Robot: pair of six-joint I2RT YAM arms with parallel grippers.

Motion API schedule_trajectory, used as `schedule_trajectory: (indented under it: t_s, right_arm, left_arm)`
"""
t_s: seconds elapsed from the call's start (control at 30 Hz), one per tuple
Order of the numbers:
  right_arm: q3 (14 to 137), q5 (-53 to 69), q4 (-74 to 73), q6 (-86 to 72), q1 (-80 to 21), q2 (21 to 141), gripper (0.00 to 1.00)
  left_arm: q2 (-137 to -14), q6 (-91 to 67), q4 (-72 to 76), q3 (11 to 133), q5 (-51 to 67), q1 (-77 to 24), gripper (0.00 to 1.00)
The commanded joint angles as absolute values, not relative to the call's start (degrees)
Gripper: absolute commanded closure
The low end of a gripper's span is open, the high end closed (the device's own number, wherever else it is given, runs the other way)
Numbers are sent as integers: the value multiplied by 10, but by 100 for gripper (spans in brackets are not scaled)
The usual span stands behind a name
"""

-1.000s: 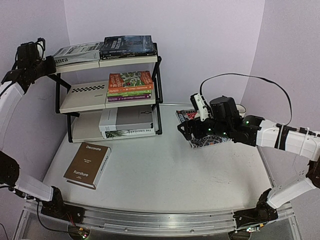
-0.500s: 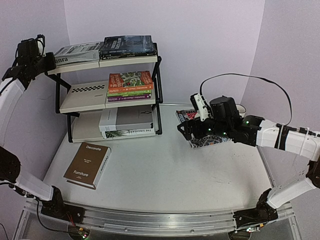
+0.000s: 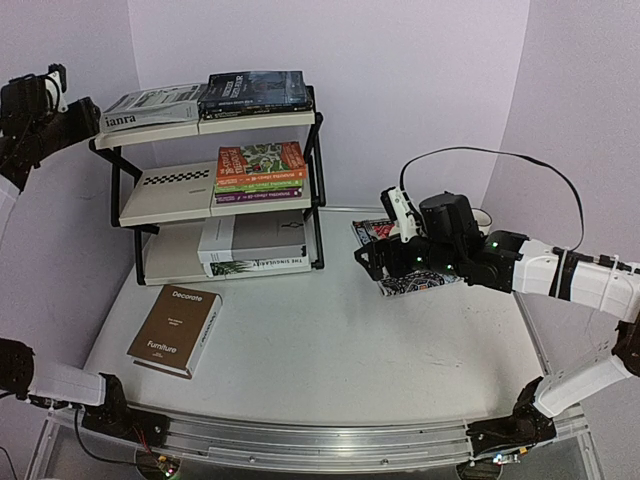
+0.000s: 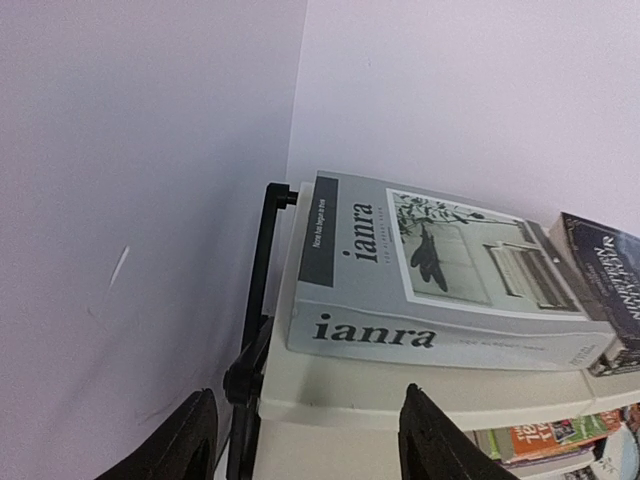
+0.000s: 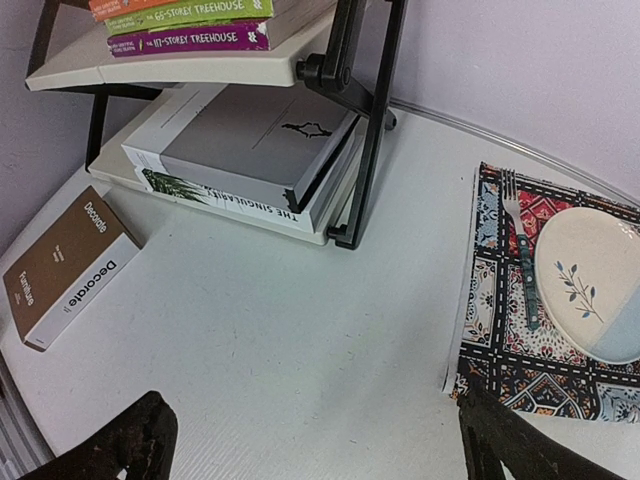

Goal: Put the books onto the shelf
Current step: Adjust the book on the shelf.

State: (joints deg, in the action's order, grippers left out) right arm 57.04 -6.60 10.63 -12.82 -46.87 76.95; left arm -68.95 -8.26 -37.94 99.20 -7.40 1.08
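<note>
The shelf (image 3: 318,170) stands at the back left, with a black frame and cream tiers. A grey book (image 3: 150,105) (image 4: 440,270) lies on its top tier beside dark books (image 3: 255,92). An orange, green and purple stack (image 3: 260,172) sits on the right half of the middle tier, and large grey and white books (image 3: 255,245) (image 5: 250,140) lie on the bottom one. A brown book (image 3: 175,330) (image 5: 65,265) lies flat on the table in front. My left gripper (image 3: 88,112) (image 4: 308,400) is open and empty, just left of the top tier. My right gripper (image 3: 372,255) (image 5: 310,400) hovers open near the placemat's left edge.
A patterned placemat (image 3: 400,285) (image 5: 500,330) at the right carries a plate (image 5: 590,295) and a fork (image 5: 520,270). Purple walls close in behind the shelf and right beside my left arm.
My left gripper has opened and pulled back to the left, away from the grey book, which stays on the top tier. The right arm has not moved.
</note>
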Motion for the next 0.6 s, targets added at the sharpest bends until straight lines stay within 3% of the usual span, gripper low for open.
schedule_trajectory:
  t_s: [0.0,0.23,0.57]
  right_arm:
    - [605,-46,97,-148,-465,764,2]
    - [632,27,83,-246,-466,801,2]
    - [609,95,90,-385,-478,863,2]
  left_arm:
    - [-666,-115,-499,1031,-22,11,32]
    - [-618,-172,-564,919,80,11,6]
    - [-568,-228,-561,666,148,11,0]
